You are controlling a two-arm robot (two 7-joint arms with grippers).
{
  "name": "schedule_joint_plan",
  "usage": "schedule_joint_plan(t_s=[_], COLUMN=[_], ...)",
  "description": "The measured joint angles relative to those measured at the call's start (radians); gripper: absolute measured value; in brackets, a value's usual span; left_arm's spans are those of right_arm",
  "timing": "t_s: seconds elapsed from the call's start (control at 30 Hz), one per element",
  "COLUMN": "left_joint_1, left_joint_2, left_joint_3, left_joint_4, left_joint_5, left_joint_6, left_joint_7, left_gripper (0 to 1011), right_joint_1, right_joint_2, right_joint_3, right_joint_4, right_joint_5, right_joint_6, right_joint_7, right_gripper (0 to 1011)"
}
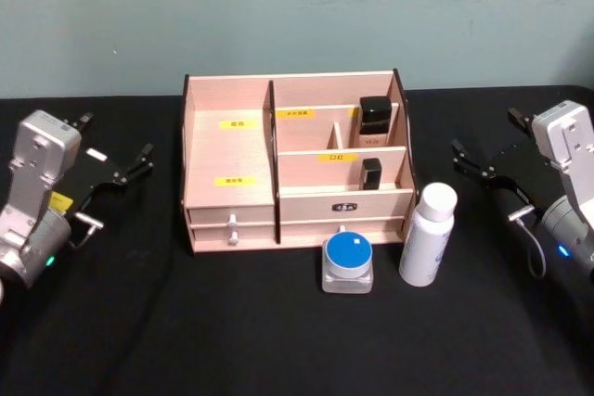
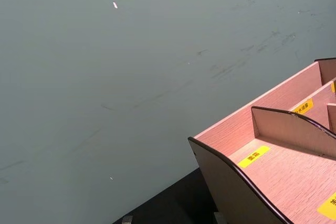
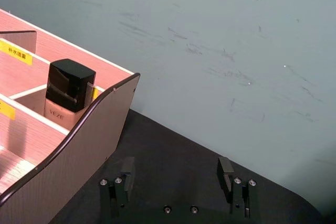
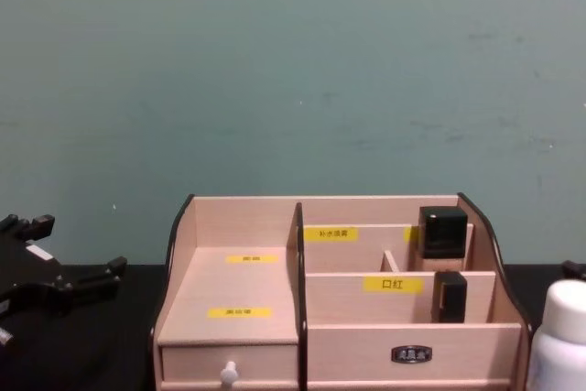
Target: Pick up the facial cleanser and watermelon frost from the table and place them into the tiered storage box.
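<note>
Two wide-open claws: left claw (image 1: 118,138) at frame left, right claw (image 1: 487,134) at frame right.
White bottle (image 1: 428,235) and blue-lid jar (image 1: 348,262) stand on the bench (image 1: 232,322) before the tiered storage box (image 1: 228,150).

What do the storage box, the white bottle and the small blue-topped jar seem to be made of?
Tiered storage box: likely thin wood board, pale matt grain, dark cut edges. White bottle: probably plastic, smooth and opaque. Blue-topped jar: translucent body, glass or plastic, cannot tell; matt blue top.
</note>
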Motion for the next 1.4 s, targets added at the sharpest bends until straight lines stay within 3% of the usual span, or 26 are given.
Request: schedule_joint_plan(t_s=[1.4], left_joint_1=[0.0], left_joint_2=[0.0], left_joint_3=[0.0], left_joint_4=[0.0], left_joint_5=[0.0], left_joint_6=[0.0], left_joint_7=[0.0], left_gripper=[1001], right_joint_1=[0.0], right_joint_2=[0.0], right_joint_3=[0.0], right_joint_4=[0.0], right_joint_5=[0.0], right_joint_6=[0.0], right_joint_7=[0.0], right_gripper=[1002])
